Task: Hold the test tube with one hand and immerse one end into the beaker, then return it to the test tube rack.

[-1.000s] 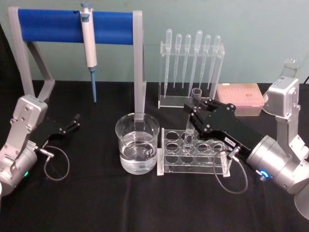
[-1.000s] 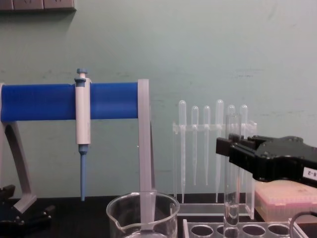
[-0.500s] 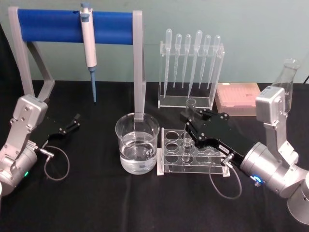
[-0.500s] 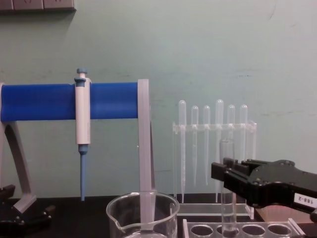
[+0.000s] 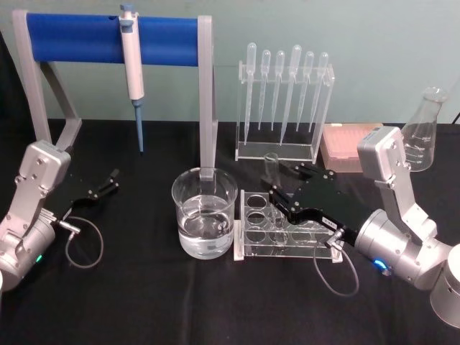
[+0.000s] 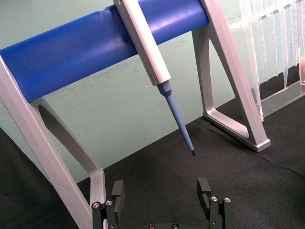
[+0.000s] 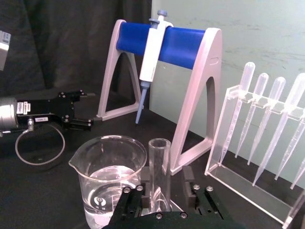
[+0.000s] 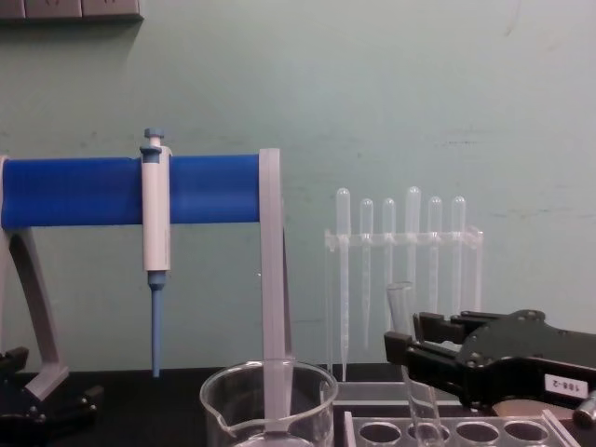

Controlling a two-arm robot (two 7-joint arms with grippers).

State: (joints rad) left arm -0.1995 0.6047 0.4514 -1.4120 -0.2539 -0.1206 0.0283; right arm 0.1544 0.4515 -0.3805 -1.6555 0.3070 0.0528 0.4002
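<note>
Right now my right gripper is opening to let go of the test tube, a finger on either side of the glass as my right wrist view shows. From the chest view the tube leans a little, its open rim tipped toward my left above the fingers and its lower end reaching down into one of the holes of the clear tube rack directly beneath the gripper. From the head view that rack sits under and just in front of the fingertips.

Just to the left of the gripper, beside the rack's left end, stands the beaker, holding clear liquid; the tube is not in it. On the right wrist camera the beaker stands just beside the tube.

Behind the gripper stands the clear pipette stand with its row of plastic pipettes, and behind and to the right of it lie a pink box and a glass flask. Farther left, beyond the beaker, the blue-barred holder carries the micropipette, hanging tip down.

My left gripper rests well off to the left on the black table, fingers spread apart with nothing between them, as the left wrist camera confirms
</note>
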